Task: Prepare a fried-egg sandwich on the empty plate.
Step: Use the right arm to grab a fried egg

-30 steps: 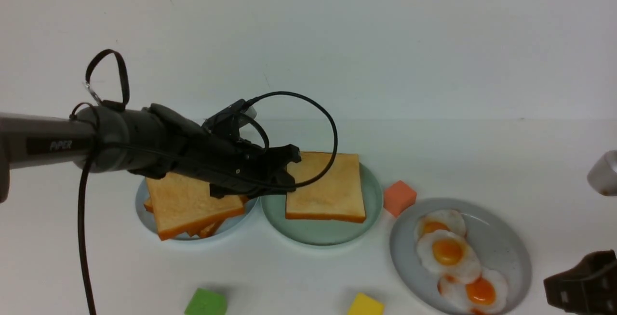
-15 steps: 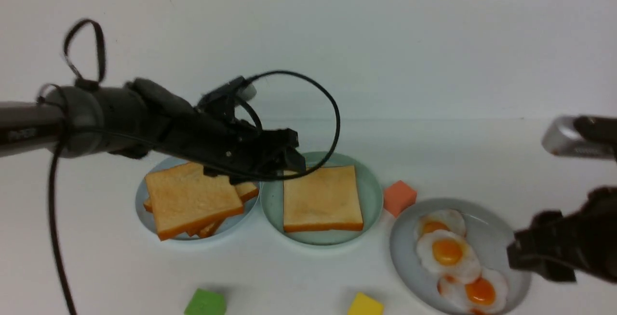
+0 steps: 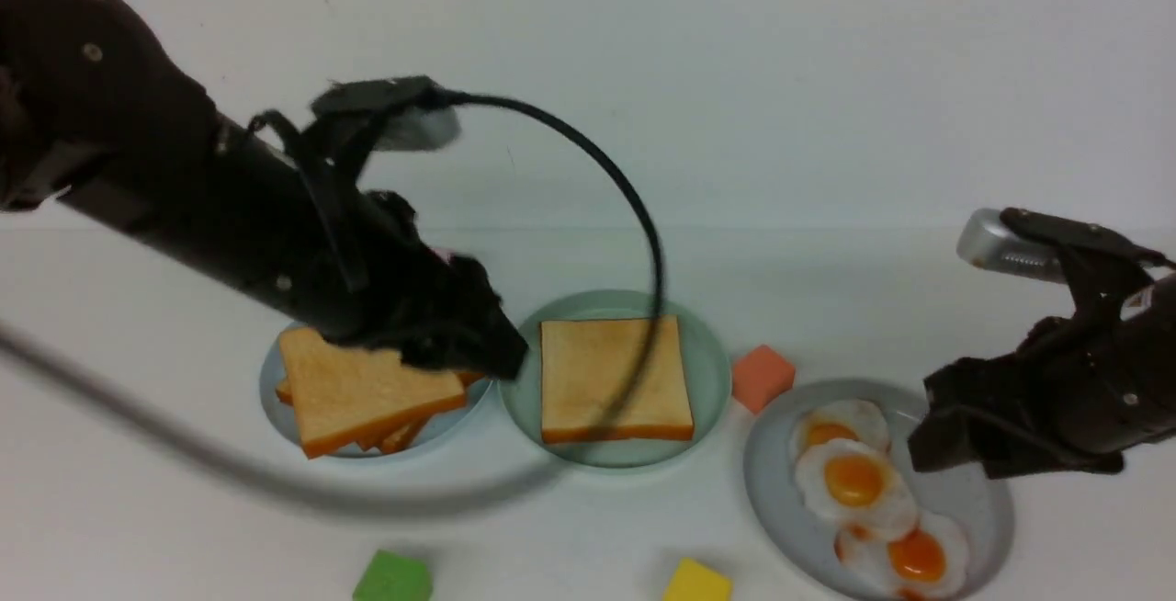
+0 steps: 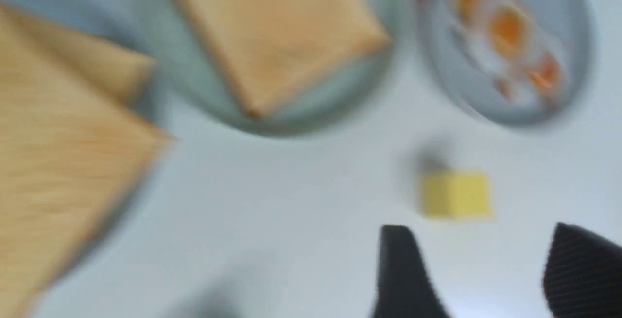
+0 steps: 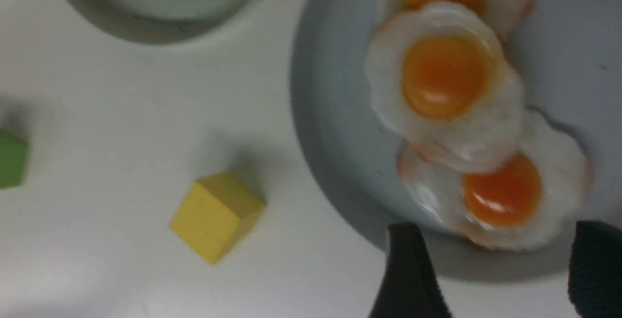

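One toast slice (image 3: 614,377) lies flat on the mint-green plate (image 3: 713,371) at the table's middle; both also show in the left wrist view, the slice (image 4: 277,31) on the plate (image 4: 194,79). Several more slices (image 3: 363,390) are stacked on the pale blue plate (image 3: 271,376) to its left. Three fried eggs (image 3: 854,481) overlap on the grey plate (image 3: 965,463) at the right, close in the right wrist view (image 5: 444,77). My left gripper (image 3: 487,348) is open and empty, raised over the gap between the two toast plates. My right gripper (image 3: 937,440) is open and empty above the grey plate's right side.
An orange block (image 3: 761,377) sits between the mint and grey plates. A green block (image 3: 393,578) and a yellow block (image 3: 695,581) lie near the front edge. The left arm's cable (image 3: 634,215) loops over the mint plate.
My left gripper let go of the toast slice, which settled flat on the mint plate, then lifted and pulled back left. My right arm came in from the right over the egg plate.
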Robot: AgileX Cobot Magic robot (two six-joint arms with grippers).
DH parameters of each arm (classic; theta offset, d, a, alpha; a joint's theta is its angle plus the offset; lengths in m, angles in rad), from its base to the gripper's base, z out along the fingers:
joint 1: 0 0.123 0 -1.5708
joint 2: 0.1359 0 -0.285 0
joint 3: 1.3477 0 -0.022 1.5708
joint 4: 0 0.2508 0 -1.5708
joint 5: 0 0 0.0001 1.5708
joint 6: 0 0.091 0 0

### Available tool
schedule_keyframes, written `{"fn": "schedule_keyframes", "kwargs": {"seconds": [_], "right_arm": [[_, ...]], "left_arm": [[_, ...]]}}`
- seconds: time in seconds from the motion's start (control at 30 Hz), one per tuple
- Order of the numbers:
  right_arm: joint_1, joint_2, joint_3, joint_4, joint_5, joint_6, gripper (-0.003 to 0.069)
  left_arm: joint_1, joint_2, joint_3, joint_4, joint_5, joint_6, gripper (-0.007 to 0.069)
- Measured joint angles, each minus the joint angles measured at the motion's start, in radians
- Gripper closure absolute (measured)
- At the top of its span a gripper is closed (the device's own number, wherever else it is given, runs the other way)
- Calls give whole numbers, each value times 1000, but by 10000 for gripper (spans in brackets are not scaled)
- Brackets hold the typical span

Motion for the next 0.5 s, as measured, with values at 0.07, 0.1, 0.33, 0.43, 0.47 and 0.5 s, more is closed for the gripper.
{"fn": "schedule_keyframes", "kwargs": {"seconds": [0.07, 0.1, 0.33, 0.43, 0.47, 0.5], "right_arm": [[-52, 45, -1, 116, -9, -114, 211], [-77, 67, -2, 166, -9, -174, 211], [-182, 227, -67, 323, -5, -477, 211], [-183, 290, -99, 347, 1, -550, 211], [-183, 307, -105, 353, 6, -559, 211], [-183, 330, -112, 353, 8, -565, 211]], "left_arm": [[-78, -39, 35, 3, 2, 23, 375], [-118, -56, 49, 8, -2, 30, 428], [-295, -56, 96, 27, -158, 16, 638], [-308, -44, 96, 22, -209, -2, 638], [-308, -40, 96, 22, -217, -7, 638], [-308, -38, 96, 22, -223, -12, 638]]}}
